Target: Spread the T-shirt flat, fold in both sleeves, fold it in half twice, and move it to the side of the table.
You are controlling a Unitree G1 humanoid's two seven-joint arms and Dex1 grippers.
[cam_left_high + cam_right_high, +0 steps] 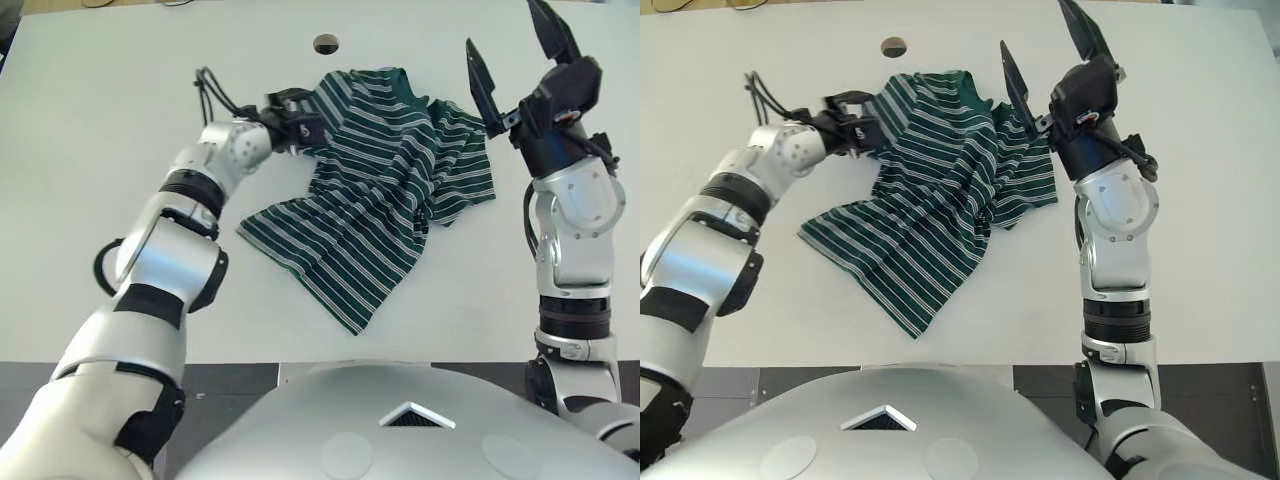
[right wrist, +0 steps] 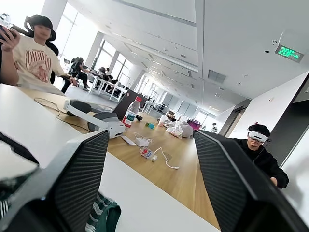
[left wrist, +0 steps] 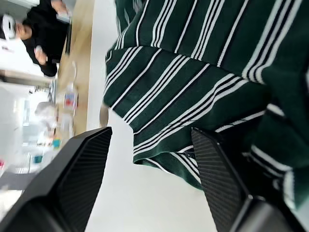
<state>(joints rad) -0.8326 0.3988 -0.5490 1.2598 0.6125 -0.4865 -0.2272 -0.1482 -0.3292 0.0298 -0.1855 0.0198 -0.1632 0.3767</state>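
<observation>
A dark green T-shirt with white stripes [image 1: 385, 190] lies crumpled on the middle of the white table [image 1: 120, 120], one corner hanging toward the front edge. My left gripper [image 1: 298, 124] is moving low at the shirt's far-left edge. In the left wrist view it [image 3: 149, 179] is open, and a fold of the striped cloth [image 3: 193, 72] reaches into the gap beside one finger [image 3: 217, 183]. My right gripper [image 1: 515, 62] is raised above the table just right of the shirt, pointing up. It is open and holds nothing, as its own wrist view [image 2: 154, 183] shows.
A round cable hole [image 1: 326, 43] sits in the table just beyond the shirt. Bare tabletop stretches left of the shirt and at the far right [image 1: 610, 60]. The table's front edge [image 1: 300, 360] runs close below the shirt's hanging corner.
</observation>
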